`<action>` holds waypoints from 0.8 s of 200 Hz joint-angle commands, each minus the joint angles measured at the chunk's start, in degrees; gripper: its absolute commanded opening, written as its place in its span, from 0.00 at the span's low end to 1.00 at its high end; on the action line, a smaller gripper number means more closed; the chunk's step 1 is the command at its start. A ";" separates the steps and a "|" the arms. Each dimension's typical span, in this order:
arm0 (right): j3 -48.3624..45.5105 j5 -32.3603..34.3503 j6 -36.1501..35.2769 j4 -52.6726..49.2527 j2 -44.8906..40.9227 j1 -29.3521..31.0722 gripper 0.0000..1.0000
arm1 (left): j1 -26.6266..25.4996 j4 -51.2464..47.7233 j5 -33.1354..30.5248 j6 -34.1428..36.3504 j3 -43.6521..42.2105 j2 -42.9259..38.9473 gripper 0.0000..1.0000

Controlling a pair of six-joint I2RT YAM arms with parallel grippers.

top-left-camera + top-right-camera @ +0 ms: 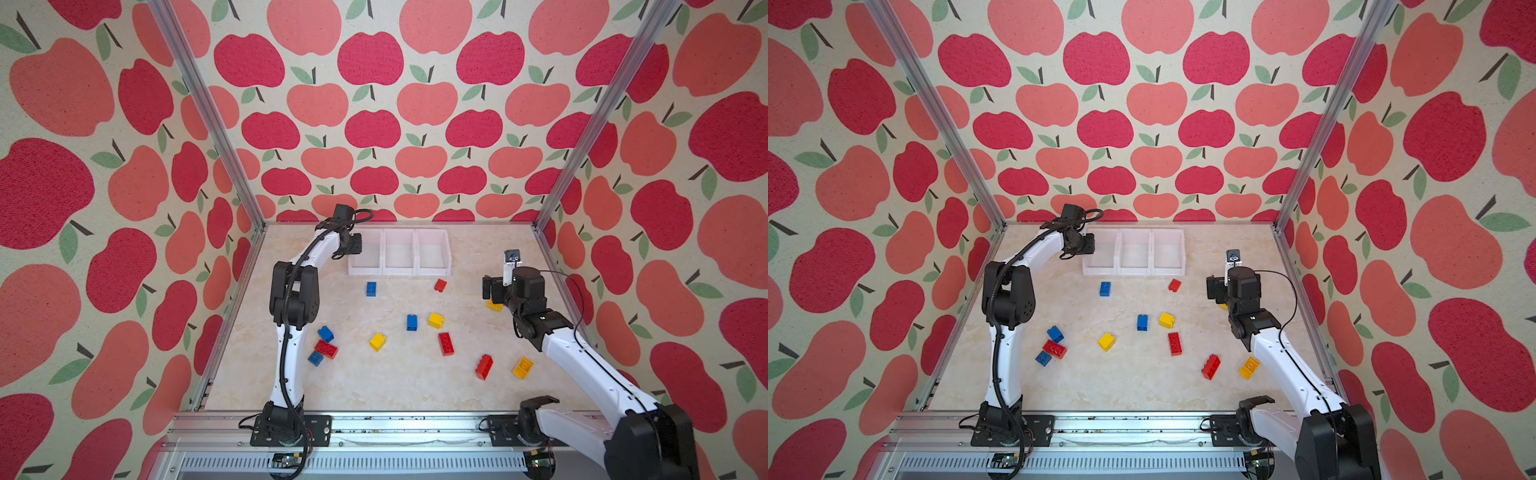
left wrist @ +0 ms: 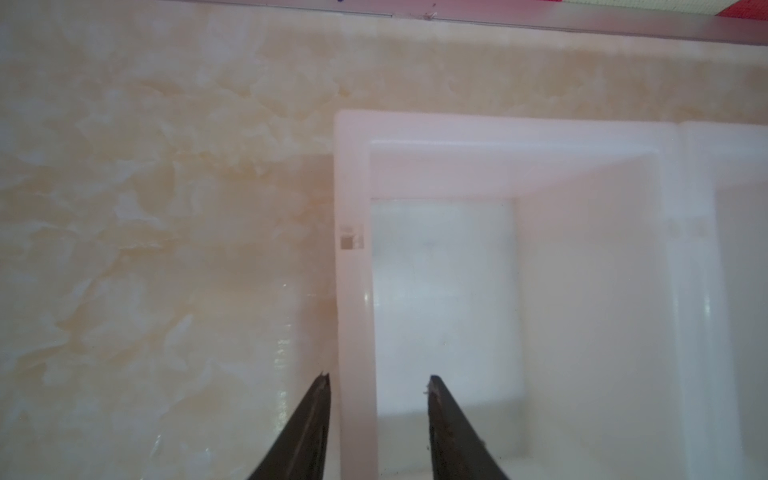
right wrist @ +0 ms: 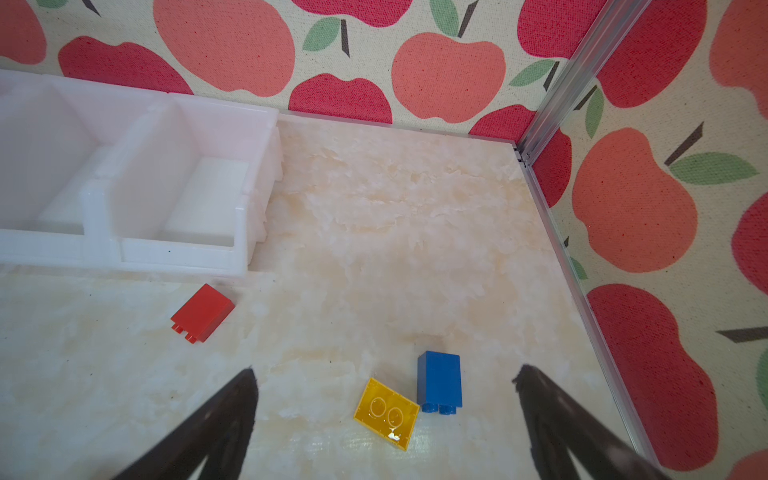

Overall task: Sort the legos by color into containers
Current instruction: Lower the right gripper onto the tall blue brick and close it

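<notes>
Legos (image 1: pixel 411 322) are all out on the counter (image 1: pixel 374 390), about 12 red, blue and yellow bricks scattered in front of the containers (image 1: pixel 400 271). All 3 bins look empty in both top views, so the sorting is basically at square 1.

Left gripper (image 2: pixel 378 376) hangs over the bin at the left end of the row. Its fingers (image 2: pixel 316 415) are partly apart with nothing between them, straddling that bin's outer wall.

Right gripper (image 3: pixel 384 369) has its fingers spread wide and empty, aimed down at a yellow brick (image 3: pixel 386 413) touching or nearly touching a blue brick (image 3: pixel 439 382). That's probably a line-up for a pick. With those 2 so close, grabbing 1 could easily nudge the other.
</notes>
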 commanded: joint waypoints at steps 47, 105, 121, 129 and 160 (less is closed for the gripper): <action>9.25 1.37 8.04 -17.86 5.04 -2.38 0.99 | 0.16 5.38 -0.34 -0.31 -8.76 -12.82 0.80; 19.74 -3.66 7.98 -29.58 17.51 -10.43 0.99 | 2.67 17.82 2.02 -6.70 -31.09 -30.01 0.89; 22.92 -5.42 7.70 -32.52 22.02 -12.81 0.99 | 3.68 20.50 3.38 -8.89 -37.85 -34.60 0.89; 24.25 -6.00 7.44 -33.51 24.03 -13.84 0.99 | 4.06 21.67 3.93 -9.78 -41.05 -36.93 0.89; 27.03 -8.70 6.59 -34.28 29.92 -17.17 0.98 | 5.00 22.55 3.95 -10.90 -49.87 -43.68 0.89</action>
